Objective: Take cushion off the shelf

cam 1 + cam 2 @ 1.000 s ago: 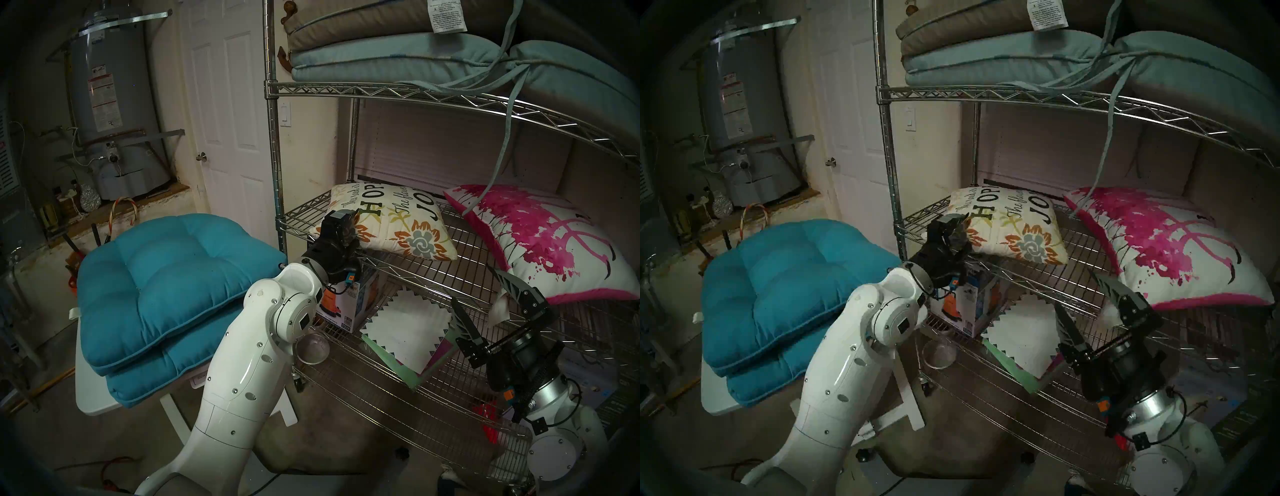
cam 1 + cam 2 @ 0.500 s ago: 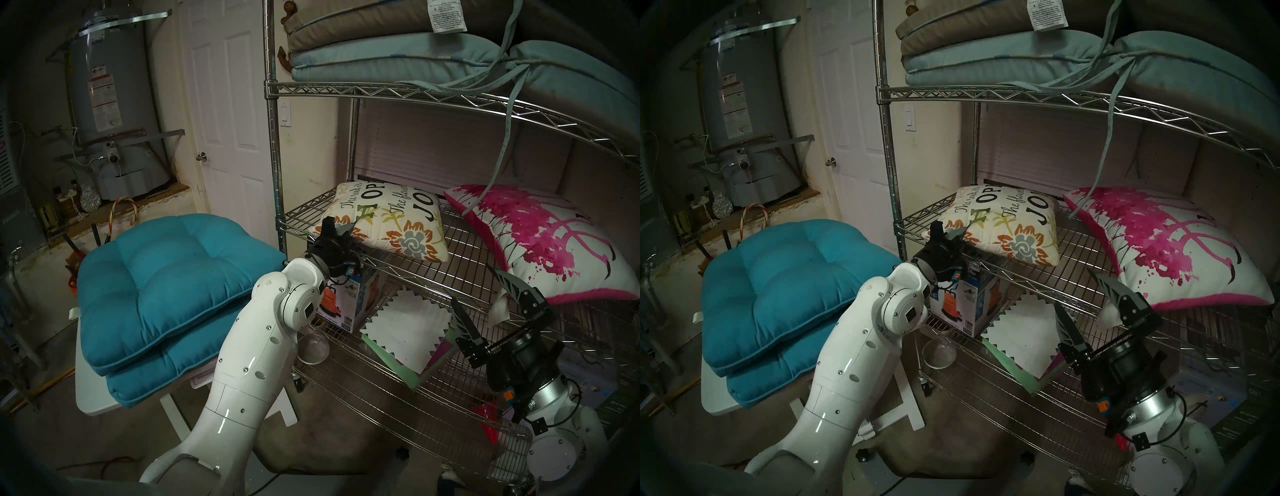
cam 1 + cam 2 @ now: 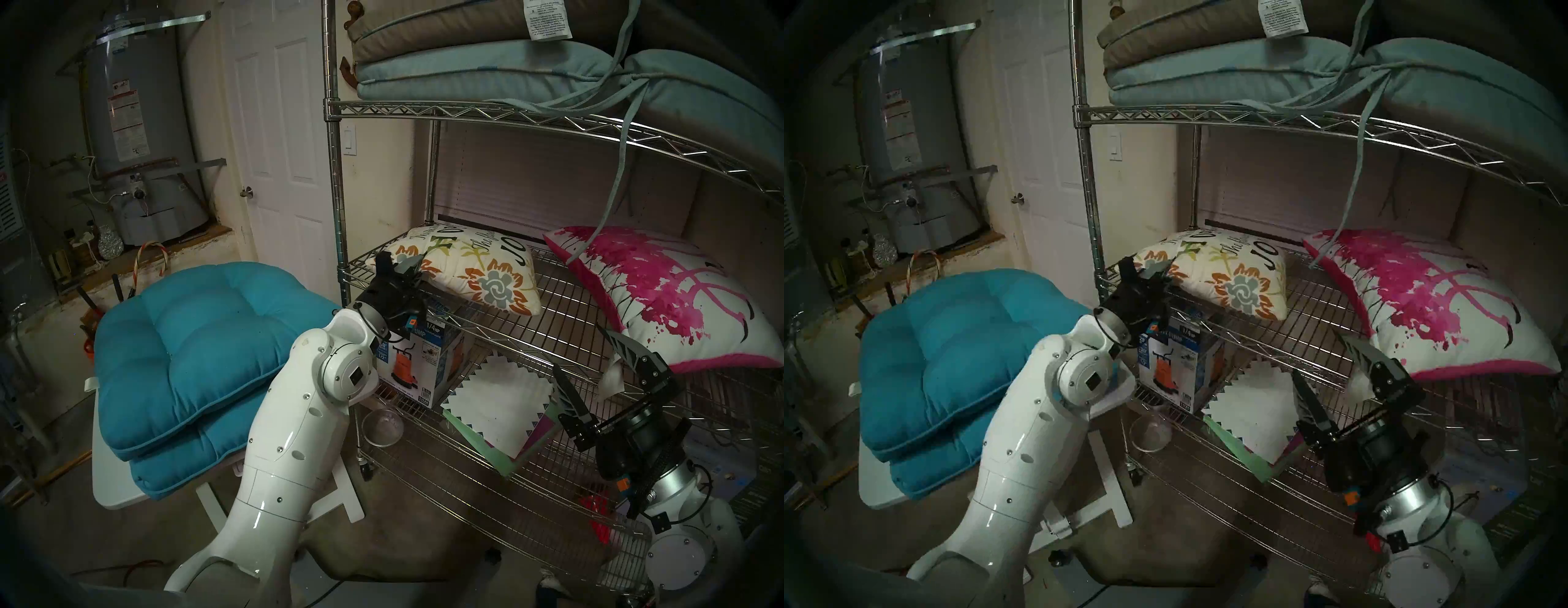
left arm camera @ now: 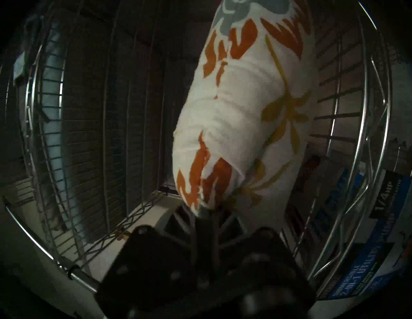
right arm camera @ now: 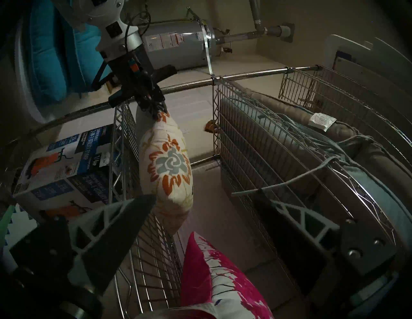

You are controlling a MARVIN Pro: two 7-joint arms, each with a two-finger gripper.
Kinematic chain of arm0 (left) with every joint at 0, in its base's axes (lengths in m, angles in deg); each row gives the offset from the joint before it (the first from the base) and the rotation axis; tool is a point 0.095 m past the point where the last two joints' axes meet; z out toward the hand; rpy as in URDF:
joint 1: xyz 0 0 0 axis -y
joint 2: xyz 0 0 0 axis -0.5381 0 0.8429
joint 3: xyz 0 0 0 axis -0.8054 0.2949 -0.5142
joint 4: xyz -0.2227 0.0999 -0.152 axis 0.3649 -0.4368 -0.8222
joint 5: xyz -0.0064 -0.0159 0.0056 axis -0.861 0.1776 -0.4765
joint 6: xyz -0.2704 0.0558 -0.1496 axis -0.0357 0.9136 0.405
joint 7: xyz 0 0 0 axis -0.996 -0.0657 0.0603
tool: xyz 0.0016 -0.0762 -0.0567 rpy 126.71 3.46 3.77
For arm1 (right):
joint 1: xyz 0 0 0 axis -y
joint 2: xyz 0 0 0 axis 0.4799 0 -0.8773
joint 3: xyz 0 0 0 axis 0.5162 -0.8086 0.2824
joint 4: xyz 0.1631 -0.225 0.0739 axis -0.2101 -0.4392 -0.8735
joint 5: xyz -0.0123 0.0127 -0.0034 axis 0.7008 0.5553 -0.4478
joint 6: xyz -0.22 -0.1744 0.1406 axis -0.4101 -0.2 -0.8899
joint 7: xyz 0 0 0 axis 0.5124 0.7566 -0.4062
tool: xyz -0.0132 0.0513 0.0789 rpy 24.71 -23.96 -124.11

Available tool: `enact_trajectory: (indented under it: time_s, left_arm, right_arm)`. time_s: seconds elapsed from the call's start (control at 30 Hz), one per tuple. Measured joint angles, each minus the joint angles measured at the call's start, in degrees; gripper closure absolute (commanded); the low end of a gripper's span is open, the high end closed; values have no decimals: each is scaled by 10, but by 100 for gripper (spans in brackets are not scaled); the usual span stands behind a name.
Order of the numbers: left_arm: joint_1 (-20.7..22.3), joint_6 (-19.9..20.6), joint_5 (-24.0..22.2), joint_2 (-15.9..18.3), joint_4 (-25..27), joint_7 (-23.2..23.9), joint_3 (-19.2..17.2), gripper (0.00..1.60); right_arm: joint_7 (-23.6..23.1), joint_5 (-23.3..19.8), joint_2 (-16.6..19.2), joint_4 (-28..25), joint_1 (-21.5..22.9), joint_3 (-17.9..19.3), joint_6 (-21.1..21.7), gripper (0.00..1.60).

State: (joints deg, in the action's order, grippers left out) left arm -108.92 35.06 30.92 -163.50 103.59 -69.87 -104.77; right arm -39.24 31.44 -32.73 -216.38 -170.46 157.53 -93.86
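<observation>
Pinching one corner of the floral cushion (image 3: 471,271), the left gripper (image 3: 403,271) has its jaws closed tight on the fabric; the left wrist view shows the cloth bunched into the narrow gap between them. That held corner sits at the front left edge of the shelf (image 3: 500,335), close beside its front left post, and it is drawn out over the rim, while the rest of the floral cushion lies on the wire tier behind it. The cushion is therefore not yet off the shelf.

The right gripper (image 3: 594,369) hangs at the front edge of the same tier, right of the floral cushion, with its jaws spread wide and nothing between them. Just beyond it on that tier lies the pink cushion (image 3: 679,305). To the left of the shelf, a small white surface (image 3: 110,492) carries two stacked teal cushions (image 3: 191,352).

The grip is only on a corner, so the fabric could slip free if the pull is sharp, since the cushion's weight drags across the wires. The seam or cover might also snag on the rim or the post as it passes. Swinging left, the cushion could brush the teal cushions on the small surface and nudge them.
</observation>
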Motion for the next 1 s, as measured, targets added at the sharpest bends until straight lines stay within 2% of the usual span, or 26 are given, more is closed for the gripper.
enact_trajectory:
  time_s: [0.27,0.6,0.8,1.0]
  left_arm:
    - [-43,-22,-20,22,48,-11,-34,160]
    - [-81,-41,-38,37,76,-13,-57,160]
    - [-86,-46,-43,38,77,-12,-63,160]
    - [-72,-48,-45,38,51,-12,-74,160]
  right_arm:
    - [0,1,-2,0,0,0,-1,0]
    - [0,2,-4,0,1,0,-3,0]
    - [-1,3,-5,0,1,0,-3,0]
    - [-1,4,-6,0,1,0,-4,0]
